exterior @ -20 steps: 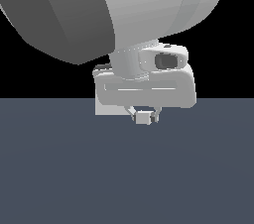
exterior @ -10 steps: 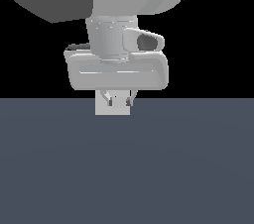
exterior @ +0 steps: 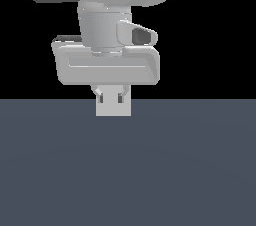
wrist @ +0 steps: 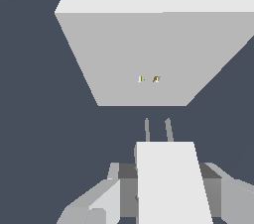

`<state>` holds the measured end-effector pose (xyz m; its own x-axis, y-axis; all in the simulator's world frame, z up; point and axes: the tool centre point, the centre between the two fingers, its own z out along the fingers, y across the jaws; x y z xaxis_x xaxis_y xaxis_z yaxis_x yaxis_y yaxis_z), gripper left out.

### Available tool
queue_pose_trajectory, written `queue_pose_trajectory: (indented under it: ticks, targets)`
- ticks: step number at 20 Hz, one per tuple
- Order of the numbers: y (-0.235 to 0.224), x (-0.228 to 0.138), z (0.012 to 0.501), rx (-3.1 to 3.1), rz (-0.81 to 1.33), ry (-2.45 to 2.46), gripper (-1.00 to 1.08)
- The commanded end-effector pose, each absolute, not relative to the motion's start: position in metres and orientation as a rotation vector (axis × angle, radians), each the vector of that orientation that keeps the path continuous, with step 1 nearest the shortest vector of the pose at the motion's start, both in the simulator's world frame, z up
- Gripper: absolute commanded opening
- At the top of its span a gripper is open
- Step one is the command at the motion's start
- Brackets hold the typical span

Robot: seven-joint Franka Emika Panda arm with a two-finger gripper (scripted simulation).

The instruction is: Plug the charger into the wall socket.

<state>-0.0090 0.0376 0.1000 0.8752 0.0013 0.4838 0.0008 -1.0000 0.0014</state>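
1. The tool [wrist: 166, 188] is clamped on the charger [wrist: 168, 178], whose two prongs [wrist: 158, 130] point at the socket [wrist: 149, 54] just ahead, not yet touching.
2. Line the prongs up with the two tiny holes [wrist: 148, 79], then push straight in, without tilting.

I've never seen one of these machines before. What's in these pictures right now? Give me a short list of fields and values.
machine: one robot arm, simulated scene
gripper: shut on the charger, a finger on each side
charger: off-white block with two thin prongs pointing toward the wall socket
wall socket: upright light-grey panel with two tiny holes near its centre
prongs and holes: apart, a gap shows between them, roughly lined up
plugged in: not yet
floor: flat dark blue-grey surface
exterior view: the arm hides part of the socket
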Motion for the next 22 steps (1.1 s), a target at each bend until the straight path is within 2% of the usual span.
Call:
queue_pose_trajectory:
  ticks: [1,13,22]
  targets:
    - [0.04,-0.01,0.101,3.044,0.784,0.019,-1.0]
    - [0.04,-0.008,0.1,3.045,0.781,0.016,-1.0]
    - [0.04,0.019,0.101,3.047,0.782,0.013,-1.0]
